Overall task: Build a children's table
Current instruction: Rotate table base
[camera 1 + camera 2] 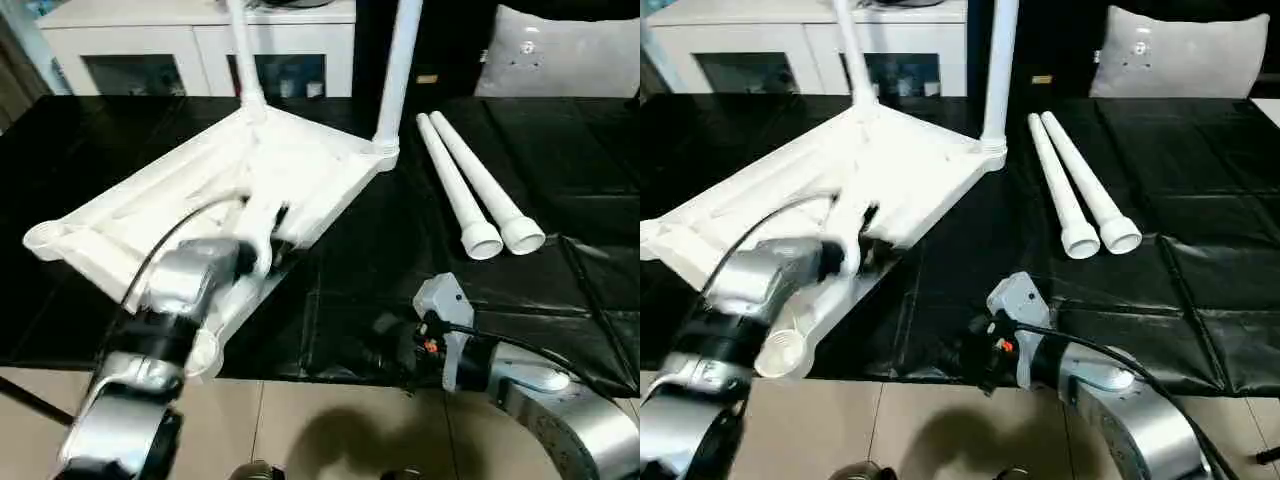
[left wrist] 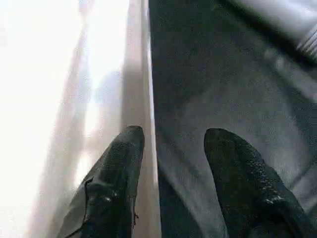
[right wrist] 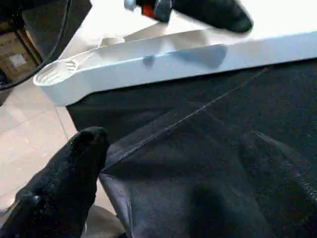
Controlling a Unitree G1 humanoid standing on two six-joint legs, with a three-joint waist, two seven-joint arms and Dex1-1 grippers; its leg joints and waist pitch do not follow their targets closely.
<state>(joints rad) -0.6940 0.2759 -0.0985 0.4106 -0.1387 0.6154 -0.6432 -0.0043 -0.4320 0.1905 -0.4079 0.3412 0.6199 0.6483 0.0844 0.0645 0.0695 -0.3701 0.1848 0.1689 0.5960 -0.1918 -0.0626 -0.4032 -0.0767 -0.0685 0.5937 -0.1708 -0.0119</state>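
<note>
The white table top lies upside down on the black-covered surface. Two legs stand upright in its far corner sockets, one at the back and one to its right. Its near corner socket overhangs the surface's front edge and is empty. Two loose legs lie side by side on the right. My left gripper is open and straddles the top's near rim, with one finger on the white side and the other over the black cover. My right gripper hangs open over the front edge, holding nothing.
A white cabinet stands behind the surface and a grey cushion sits at the back right. Beige floor tiles begin just past the black cover's front edge. The left-hand socket is also empty.
</note>
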